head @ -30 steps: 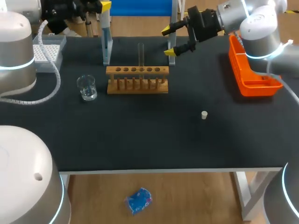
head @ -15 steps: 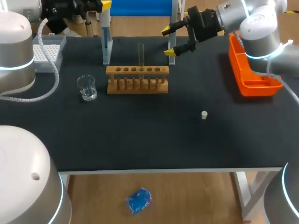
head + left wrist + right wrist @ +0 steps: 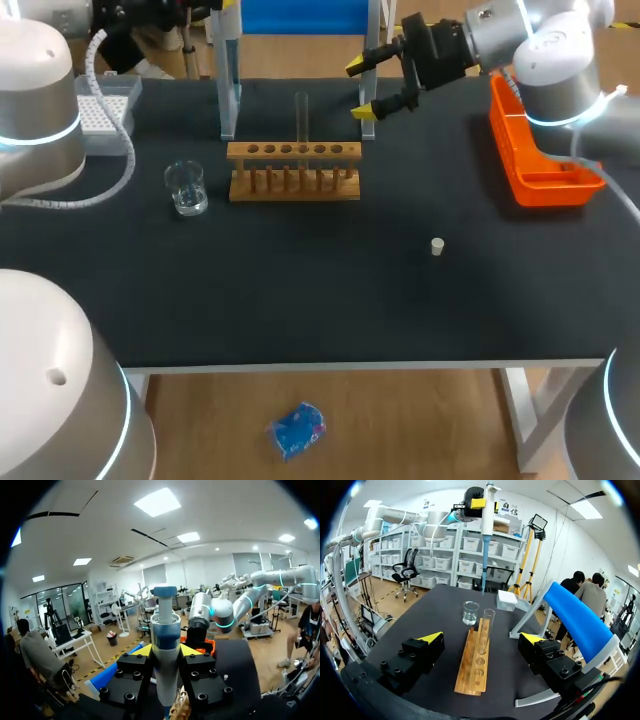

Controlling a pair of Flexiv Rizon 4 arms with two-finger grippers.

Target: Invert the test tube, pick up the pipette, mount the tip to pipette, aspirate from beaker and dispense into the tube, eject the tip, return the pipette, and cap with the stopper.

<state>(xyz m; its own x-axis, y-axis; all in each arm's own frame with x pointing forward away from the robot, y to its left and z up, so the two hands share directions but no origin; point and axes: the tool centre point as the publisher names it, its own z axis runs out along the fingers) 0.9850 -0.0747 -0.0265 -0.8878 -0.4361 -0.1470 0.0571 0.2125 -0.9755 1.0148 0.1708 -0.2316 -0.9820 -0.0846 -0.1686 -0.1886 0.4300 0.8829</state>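
Left arm has gone up since a second ago: in the head view its yellow tip was fully in frame, now it's nearly cut off at the far edge, and the arm's white links have shifted too. Right arm and everything on the table haven't moved. The left gripper (image 3: 165, 650) is clamped on the pipette (image 3: 165, 672), one finger on each side of the barrel, with the pipette upright and its blue plunger end up. From the right wrist view it's held high with the shaft pointing down, off the table (image 3: 300, 300), beyond the beaker (image 3: 186, 188) and close to the tip box (image 3: 105, 115) at the far-left corner. The right gripper (image 3: 362, 88) is open and holding nothing. It hangs at the far edge, just right of the wooden rack (image 3: 294, 170), with its fingers pointing along the rack's length. The test tube (image 3: 301, 120) stands upright in one of the rack's middle holes, mouth up. The beaker sits left of the rack, apart from it. The stopper (image 3: 437, 246) lies alone right of the middle, well clear of the rack. A blue-topped stand (image 3: 300, 15) straddles the far edge behind the rack. An orange bin (image 3: 535, 150) is against the right edge near the far corner. There's no print on any of the task items that I can make out.
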